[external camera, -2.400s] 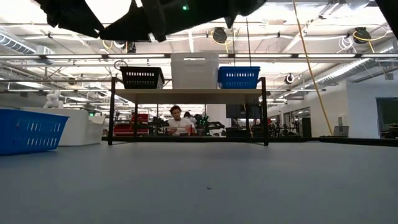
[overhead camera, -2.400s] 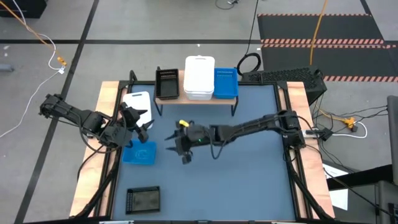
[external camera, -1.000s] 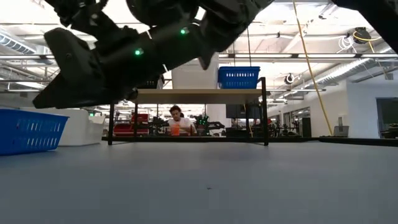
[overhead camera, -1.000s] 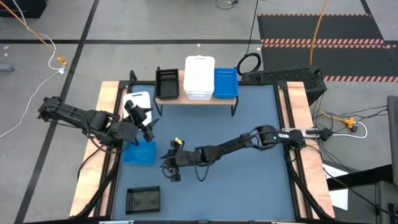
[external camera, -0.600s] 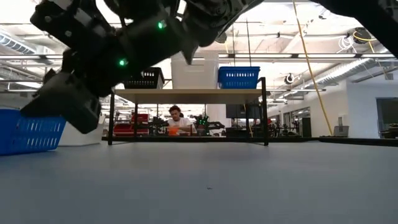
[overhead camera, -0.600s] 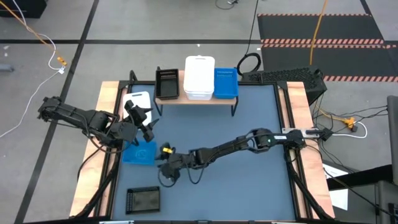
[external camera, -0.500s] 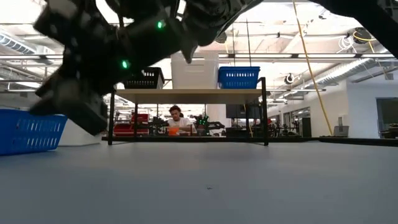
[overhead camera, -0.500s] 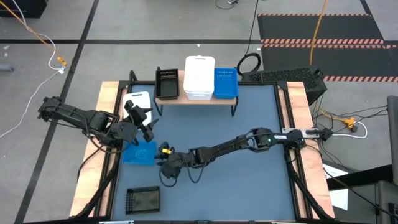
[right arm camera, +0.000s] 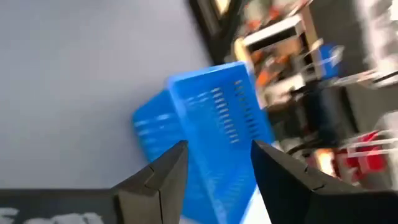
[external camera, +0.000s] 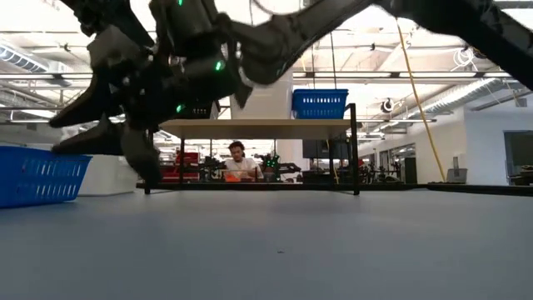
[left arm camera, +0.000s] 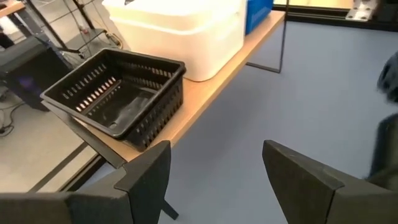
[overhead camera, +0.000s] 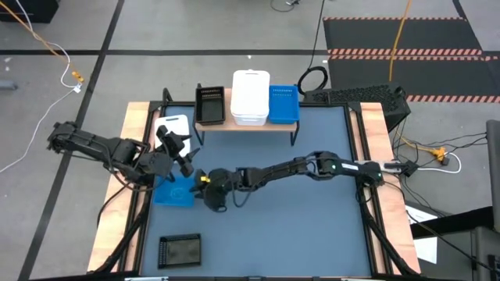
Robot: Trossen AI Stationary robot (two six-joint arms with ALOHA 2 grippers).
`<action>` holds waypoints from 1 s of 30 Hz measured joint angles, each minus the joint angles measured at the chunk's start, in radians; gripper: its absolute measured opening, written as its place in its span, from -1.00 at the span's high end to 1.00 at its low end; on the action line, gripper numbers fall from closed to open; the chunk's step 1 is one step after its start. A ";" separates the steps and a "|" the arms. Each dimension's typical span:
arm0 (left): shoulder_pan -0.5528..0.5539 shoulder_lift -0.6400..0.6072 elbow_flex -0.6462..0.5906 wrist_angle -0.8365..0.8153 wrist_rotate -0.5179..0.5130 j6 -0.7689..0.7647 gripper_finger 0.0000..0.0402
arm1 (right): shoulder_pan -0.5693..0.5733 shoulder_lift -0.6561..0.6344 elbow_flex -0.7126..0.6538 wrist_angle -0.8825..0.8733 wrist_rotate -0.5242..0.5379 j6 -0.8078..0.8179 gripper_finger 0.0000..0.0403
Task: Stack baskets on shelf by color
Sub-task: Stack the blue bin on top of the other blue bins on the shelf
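From above I see my right gripper (overhead camera: pixel 205 190) just right of the blue basket (overhead camera: pixel 176 191) in front of the shelf (overhead camera: pixel 246 123); the left gripper (overhead camera: pixel 181 152) hovers behind that basket. At table level, the basket (external camera: pixel 40 173) sits left of the shelf. Left wrist: fingers (left arm camera: pixel 149 171) spread, empty. Right wrist: fingers (right arm camera: pixel 165 174) parted, basket (right arm camera: pixel 208 124) ahead, ungripped.

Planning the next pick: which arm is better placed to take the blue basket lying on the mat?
Right, probably. The right gripper is open at the blue basket's edge, facing it in its wrist view. The left gripper hovers nearby, open, facing the shelf.
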 joint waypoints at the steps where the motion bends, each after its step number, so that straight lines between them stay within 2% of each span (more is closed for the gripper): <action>1: 0.008 0.000 0.000 0.002 0.000 0.001 -0.28 | -0.004 0.013 0.007 0.030 -0.013 -0.015 0.15; 7: 0.054 0.000 0.000 0.006 0.000 0.019 -0.28 | 0.000 0.115 0.126 -0.029 -0.002 -0.061 0.15; 14: 0.069 0.000 0.000 -0.006 0.000 0.023 -0.28 | -0.016 0.122 0.132 -0.016 -0.005 0.026 0.17; 18: 0.069 0.000 0.000 -0.006 0.000 0.026 -0.28 | -0.034 0.124 0.131 -0.060 -0.051 0.055 0.35; 22: 0.069 0.000 0.000 -0.006 0.000 0.037 -0.28 | -0.053 0.123 0.132 -0.131 -0.155 0.115 0.70; 25: 0.069 0.000 0.000 -0.007 0.000 0.043 -0.28 | -0.055 0.122 0.132 -0.152 -0.158 0.158 0.93; 30: 0.069 0.000 0.000 -0.057 0.001 0.012 -0.28 | -0.032 0.071 0.128 -0.300 -0.158 0.270 0.91</action>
